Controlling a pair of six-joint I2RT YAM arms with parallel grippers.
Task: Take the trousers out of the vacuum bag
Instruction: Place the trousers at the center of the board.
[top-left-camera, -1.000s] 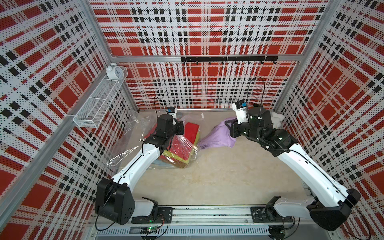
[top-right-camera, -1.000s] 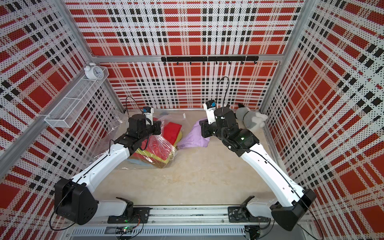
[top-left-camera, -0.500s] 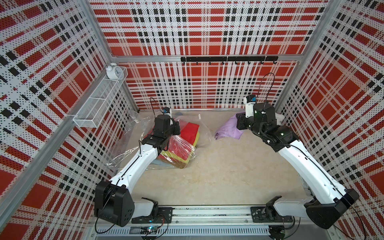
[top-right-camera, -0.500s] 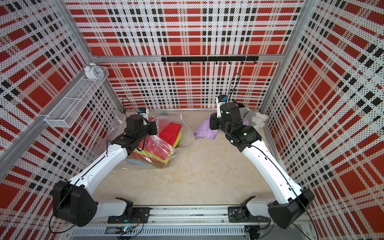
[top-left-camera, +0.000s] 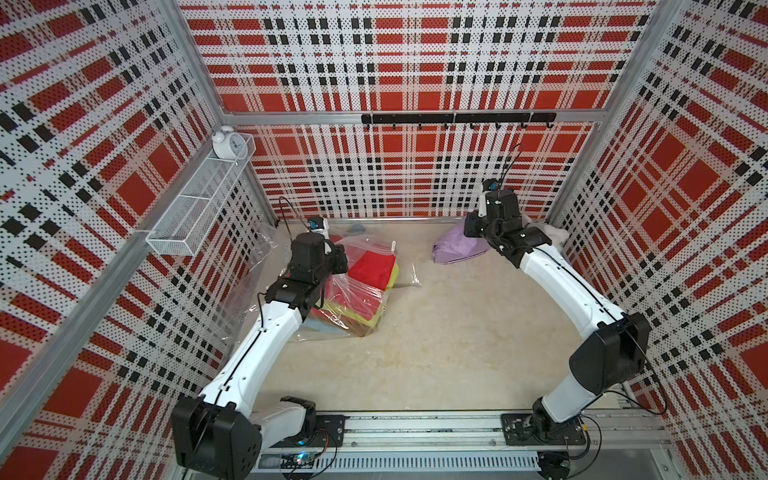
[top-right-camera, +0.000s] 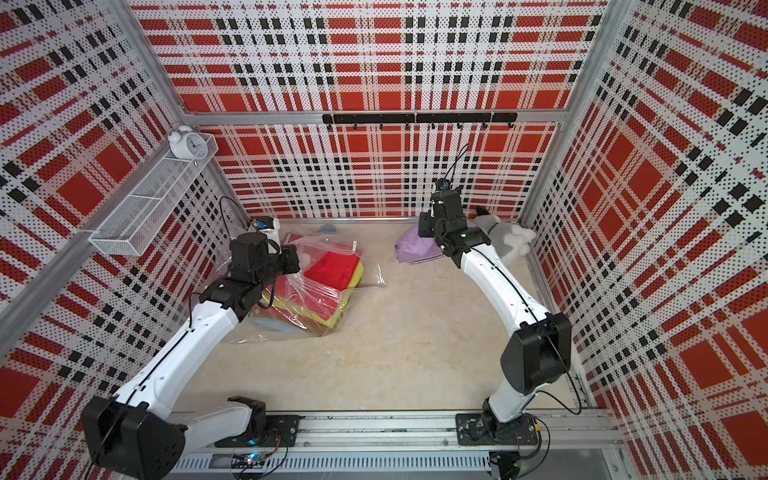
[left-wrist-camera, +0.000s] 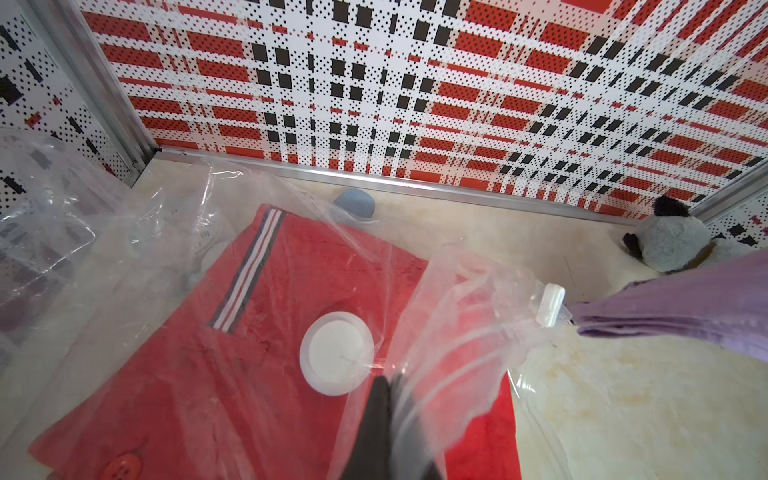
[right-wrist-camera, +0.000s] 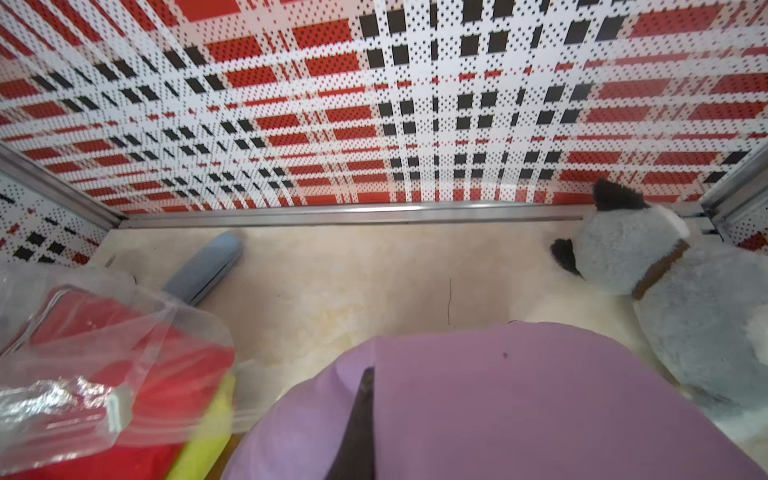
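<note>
In both top views you see the vacuum bag on the tabletop by your left arm, with red trousers uppermost inside it; the lilac trousers are out of it, near the plush toy. In the left wrist view your left hand is clenched on the bag's film beside the valve cap. In the right wrist view your right hand is grasping the lilac trousers
</note>
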